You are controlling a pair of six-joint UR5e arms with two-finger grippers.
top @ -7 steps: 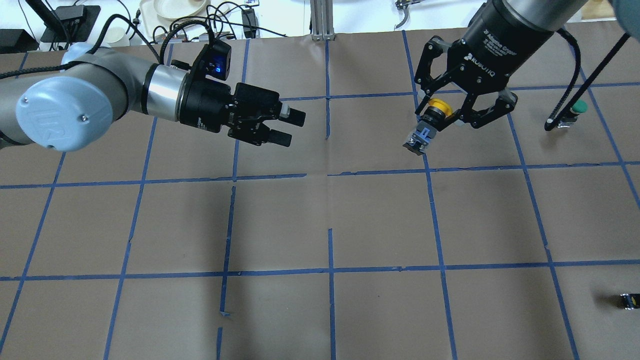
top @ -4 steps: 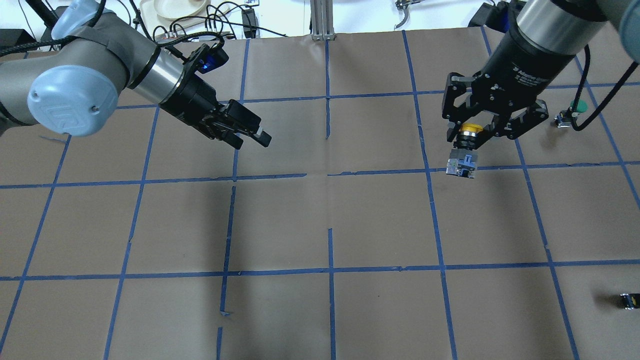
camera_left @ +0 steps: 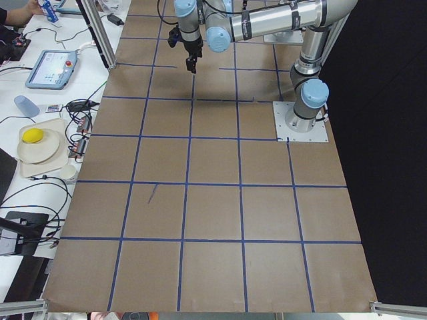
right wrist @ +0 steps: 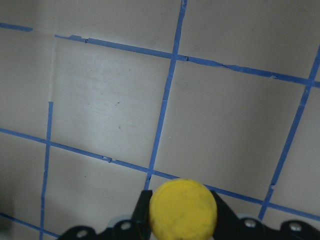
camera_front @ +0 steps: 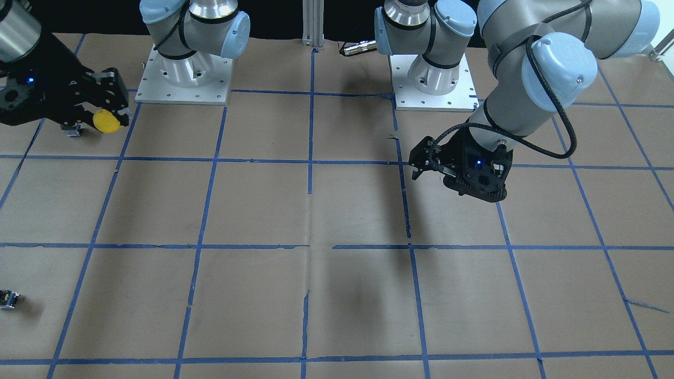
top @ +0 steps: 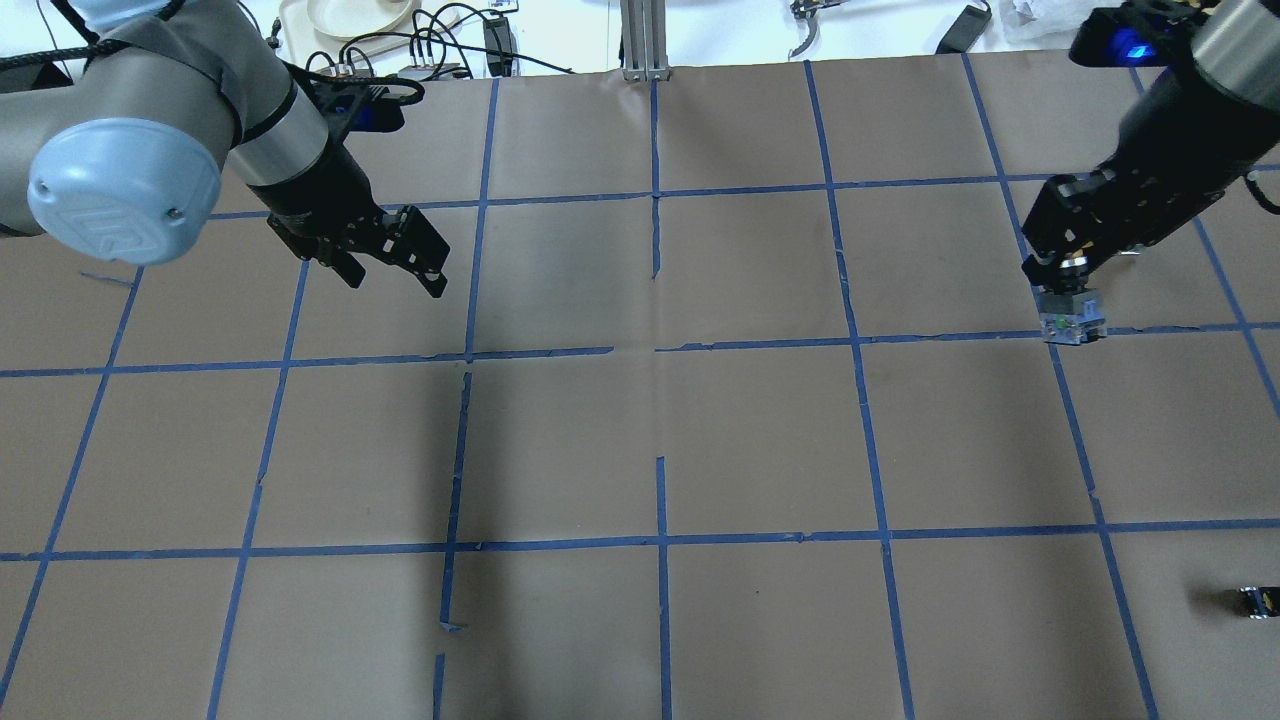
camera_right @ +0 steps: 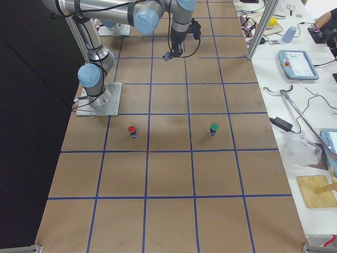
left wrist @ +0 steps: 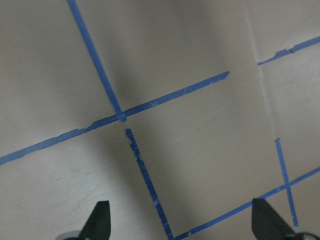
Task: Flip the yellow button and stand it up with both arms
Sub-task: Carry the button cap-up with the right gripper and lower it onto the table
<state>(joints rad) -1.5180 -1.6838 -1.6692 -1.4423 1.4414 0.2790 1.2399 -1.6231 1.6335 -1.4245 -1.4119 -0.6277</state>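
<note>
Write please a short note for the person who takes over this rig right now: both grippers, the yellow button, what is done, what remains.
Left gripper: open and empty, over the table, far from the button.
Right gripper: shut on the yellow button, cap toward the wrist, grey body pointing away from it.
The body does not touch the table.
Done: the button is in the grip, cap side up.
Left: probably to set it standing on its body, open the right gripper and check that it does not topple.

The button (top: pixel 1073 320) sits in the right pincer (top: pixel 1066 276).
</note>
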